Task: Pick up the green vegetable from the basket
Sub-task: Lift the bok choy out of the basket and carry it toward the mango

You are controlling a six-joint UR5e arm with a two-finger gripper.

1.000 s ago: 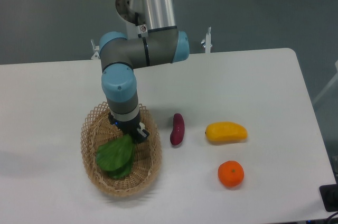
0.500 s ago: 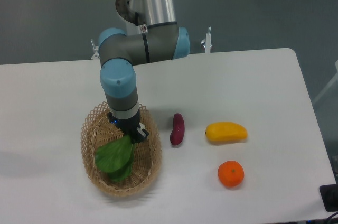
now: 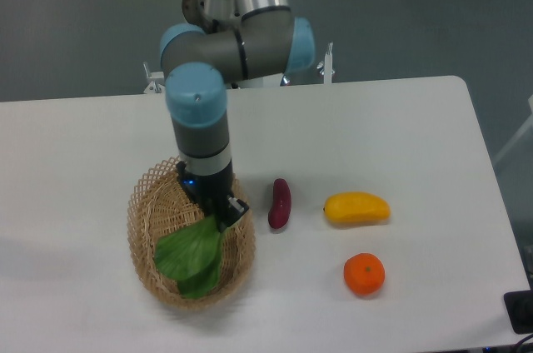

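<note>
The green vegetable [image 3: 191, 257], with broad dark green leaves, hangs over the oval tan wicker basket [image 3: 146, 220] at the lower left of the table. My gripper [image 3: 219, 218] points down over the basket's right half and is shut on the vegetable's upper stalk end. The leaves droop down and to the left below the fingers, and the stalk end is hidden between them. The arm's grey and blue wrist stands upright above the basket's far rim.
A purple sweet potato [image 3: 280, 203] lies just right of the basket. Further right is a yellow mango [image 3: 356, 208], with an orange [image 3: 364, 274] in front of it. The white table's front edge runs close below the basket.
The arm has risen and shifted slightly right with the vegetable in its grip. The leaves have moved right and hang more steeply over the basket.
</note>
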